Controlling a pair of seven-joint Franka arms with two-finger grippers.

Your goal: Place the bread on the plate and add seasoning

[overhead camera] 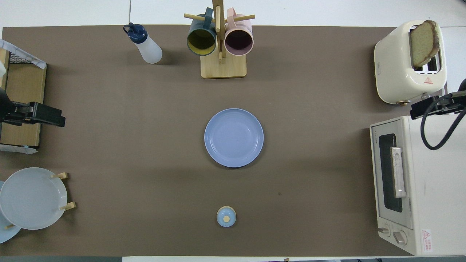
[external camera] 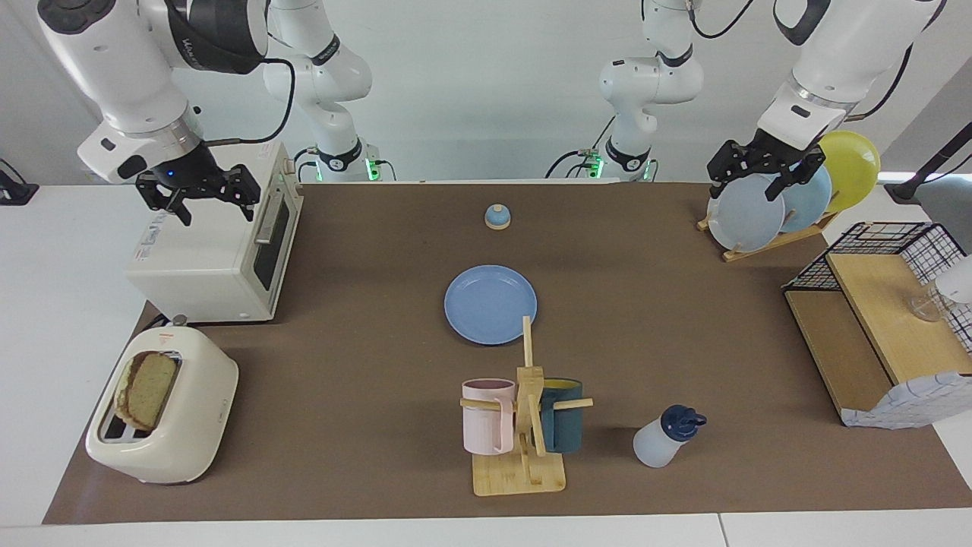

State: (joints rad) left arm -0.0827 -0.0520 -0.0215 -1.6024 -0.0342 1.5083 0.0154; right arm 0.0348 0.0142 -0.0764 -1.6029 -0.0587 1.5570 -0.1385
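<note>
Facing view: both grippers (external camera: 199,199) (external camera: 765,173) raised, open.

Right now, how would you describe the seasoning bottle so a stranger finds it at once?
Start at the wooden mug rack on the table edge farthest from the robots. Beside it, toward the left arm's end, stands the seasoning bottle. It is cloudy white plastic with a dark blue knobbed cap, unlike the two mugs.

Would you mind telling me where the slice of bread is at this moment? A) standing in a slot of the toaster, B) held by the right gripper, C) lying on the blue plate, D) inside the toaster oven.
A: the bread stands upright in a slot of the cream toaster, while the plate lies bare mid-table.
</note>
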